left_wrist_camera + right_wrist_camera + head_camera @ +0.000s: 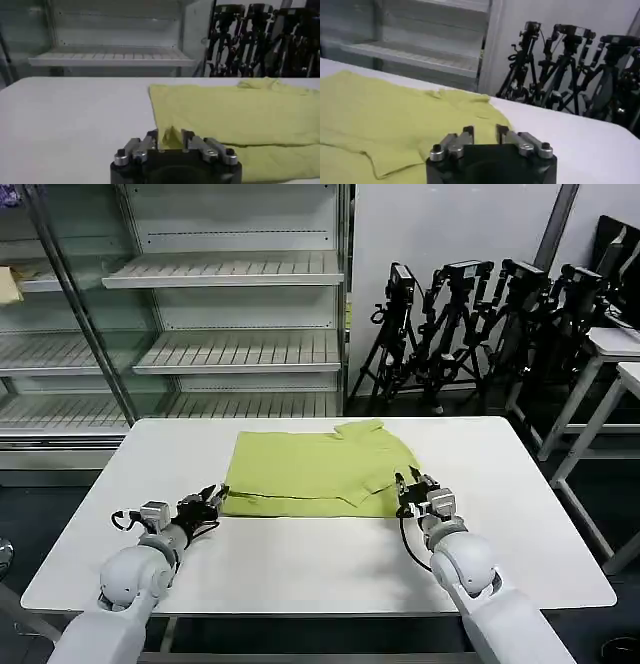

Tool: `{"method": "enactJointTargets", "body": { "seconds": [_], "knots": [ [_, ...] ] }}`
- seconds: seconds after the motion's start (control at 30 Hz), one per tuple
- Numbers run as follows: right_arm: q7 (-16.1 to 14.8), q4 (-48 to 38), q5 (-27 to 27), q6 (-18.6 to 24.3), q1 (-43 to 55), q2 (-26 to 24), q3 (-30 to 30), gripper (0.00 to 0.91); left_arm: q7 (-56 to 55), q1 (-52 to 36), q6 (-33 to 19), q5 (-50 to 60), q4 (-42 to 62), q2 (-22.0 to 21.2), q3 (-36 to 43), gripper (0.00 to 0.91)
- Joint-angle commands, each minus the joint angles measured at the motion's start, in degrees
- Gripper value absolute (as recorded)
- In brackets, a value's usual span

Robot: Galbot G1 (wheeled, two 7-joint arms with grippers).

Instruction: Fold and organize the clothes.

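Both arms reach in from the bottom edge of the head view, their rounded white shells nearest the lens. At lower left of that frame the left gripper [214, 500] sits low over the white table [300, 564], right at the near left corner of the lime-green T-shirt [315, 474]. From the left wrist camera its fingers [150, 140] stand wide apart with a small raised fold of the green fabric [240, 120] showing in the gap; they are not closed on it. Right of centre in the head view, the right gripper [412, 487] hovers at the shirt's near right edge. Its own wrist camera shows the right fingers [466, 135] parted with an open gap between them, the cloth [395, 120] lying flat beyond and beneath.

The shirt lies in the middle of the frame on the far half of the table, folded into a rough rectangle, with a sleeve flap turned over toward its right side and a bunched bit at the far edge. Metal shelving [225, 314] fills the upper left; black tripods [470, 324] stand at upper right
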Motion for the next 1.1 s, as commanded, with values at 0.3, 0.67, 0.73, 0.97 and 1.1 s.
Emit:
{"method": "enactJointTargets", "body": {
  "seconds": [0.3, 0.67, 0.73, 0.97, 1.1],
  "knots": [
    [3.35, 6.73, 6.29, -2.63, -12.68, -1.80, 3.81, 0.907, 1.97, 6.16, 3.56, 7.67, -3.90, 2.03, 0.04, 0.907],
    [3.89, 5.71, 7.64, -2.74, -12.26, -0.62, 3.57, 0.000, 2.68, 4.40, 3.57, 7.50, -1.74, 1.97, 1.79, 0.010],
    [3.88, 5.40, 7.66, -2.73, -11.98, -0.51, 3.51, 0.000, 2.69, 4.24, 3.58, 7.50, -1.45, 1.90, 1.94, 0.010],
    [3.77, 4.51, 7.93, -2.77, -11.32, -0.30, 3.56, 0.000, 2.55, 3.86, 3.58, 7.64, -0.81, 1.78, 2.31, 0.010],
    [3.55, 5.43, 7.68, -2.90, -12.03, -0.58, 3.64, 0.000, 2.47, 4.85, 3.57, 7.91, -1.58, 1.81, 2.07, 0.010]
  ]
}}
